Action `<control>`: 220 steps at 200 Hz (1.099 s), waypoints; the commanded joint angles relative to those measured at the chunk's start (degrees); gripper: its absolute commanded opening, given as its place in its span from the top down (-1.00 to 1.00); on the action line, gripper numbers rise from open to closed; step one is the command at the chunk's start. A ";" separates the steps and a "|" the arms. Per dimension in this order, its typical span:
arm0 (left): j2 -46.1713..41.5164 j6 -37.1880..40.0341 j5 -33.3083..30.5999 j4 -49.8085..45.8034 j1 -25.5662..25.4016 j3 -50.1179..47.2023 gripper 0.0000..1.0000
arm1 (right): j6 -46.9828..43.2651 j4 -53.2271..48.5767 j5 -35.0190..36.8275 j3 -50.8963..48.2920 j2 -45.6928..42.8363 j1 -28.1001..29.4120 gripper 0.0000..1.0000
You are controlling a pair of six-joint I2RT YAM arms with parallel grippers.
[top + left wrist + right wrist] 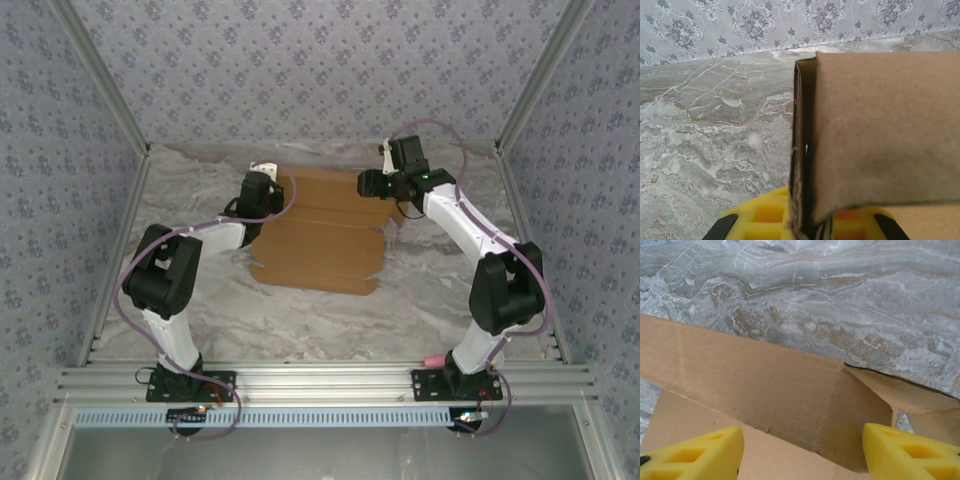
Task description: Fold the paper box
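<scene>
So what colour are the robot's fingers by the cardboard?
Bright yellow. The blocky plastic fingers show best in the right wrist view.

Brown paper box (320,250), grey-veined table (300,325), bluish floral walls (300,60), yellow right claw (802,432).

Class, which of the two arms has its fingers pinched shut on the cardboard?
The left gripper: its fingers clamp a raised flap of the paper box. The right gripper holds its fingers apart over it.
</scene>
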 commanded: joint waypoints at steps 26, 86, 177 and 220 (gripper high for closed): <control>-2.33 -1.15 -0.05 1.34 0.23 -0.65 1.00 | 8.04 5.87 -6.70 -2.09 0.57 -1.31 -0.28; -2.32 -0.88 0.48 1.75 0.23 -1.09 1.00 | 14.77 20.61 -12.94 -8.35 0.03 -2.71 -0.20; -3.02 -1.24 0.90 1.81 0.14 -2.06 1.00 | 15.67 36.84 -20.27 -18.05 -2.39 -5.07 -0.12; -3.19 -1.24 0.55 1.48 0.14 -1.99 1.00 | 13.83 33.90 -19.69 -18.23 -3.35 -5.62 -0.15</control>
